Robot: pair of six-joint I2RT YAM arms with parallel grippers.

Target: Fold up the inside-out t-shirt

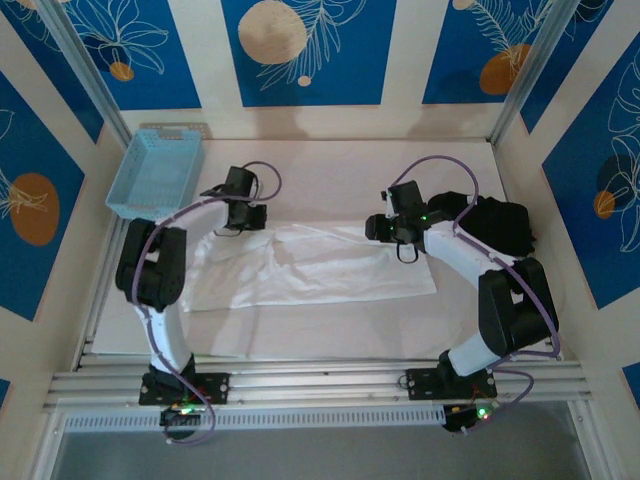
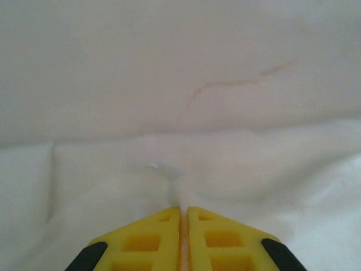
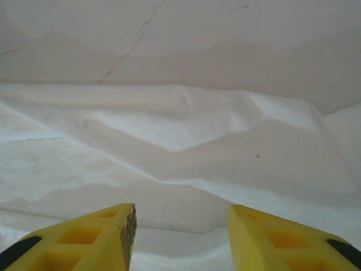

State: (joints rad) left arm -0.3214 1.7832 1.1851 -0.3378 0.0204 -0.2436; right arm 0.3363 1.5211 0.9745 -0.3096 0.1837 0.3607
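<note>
The white inside-out t-shirt lies spread flat and wrinkled across the middle of the table. My left gripper is at its far left corner. In the left wrist view the yellow jaws of that gripper are shut on a pinched ridge of the white fabric. My right gripper hovers at the shirt's far right edge. Its yellow jaws stand open, wide apart, just above the folded cloth, with nothing between them.
A light blue basket sits at the far left corner of the table. A black folded garment lies at the right, behind the right arm. The white table surface stretches beyond the shirt to the back wall.
</note>
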